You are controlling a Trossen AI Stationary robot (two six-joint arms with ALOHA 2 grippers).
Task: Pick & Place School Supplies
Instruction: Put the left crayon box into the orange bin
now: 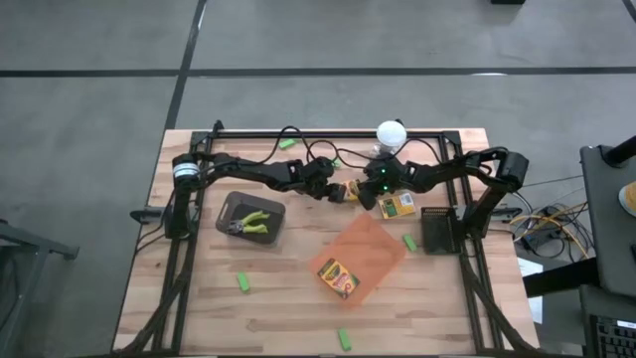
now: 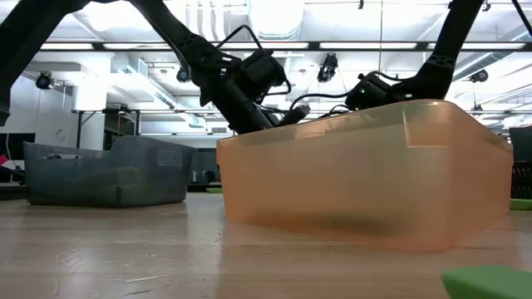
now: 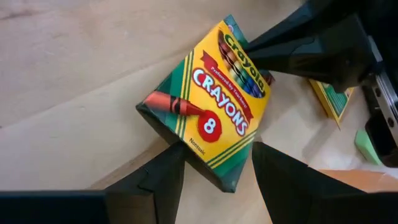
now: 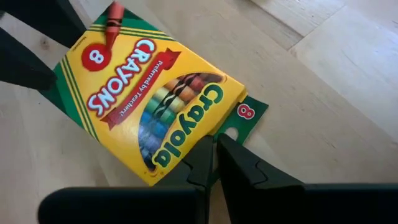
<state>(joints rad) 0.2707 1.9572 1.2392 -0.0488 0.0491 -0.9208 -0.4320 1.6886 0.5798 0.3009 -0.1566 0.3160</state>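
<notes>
Wrist views alone show both end effectors, left (image 3: pixel 211 165) and right (image 4: pixel 214 158), at one crayon box (image 3: pixel 208 102).

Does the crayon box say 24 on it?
No, the crayon box shows a white 8 in a red circle, plain in the left wrist view.

Wood table (image 1: pixel 199 308) w/ black frame. On it: orange tray (image 1: pixel 370 247), gray bin (image 1: pixel 231 207), crayon box (image 1: pixel 397 206) by white lamp (image 1: pixel 391 132), black stand (image 1: pixel 438 231), green bits (image 1: pixel 243 283) here & there.
</notes>
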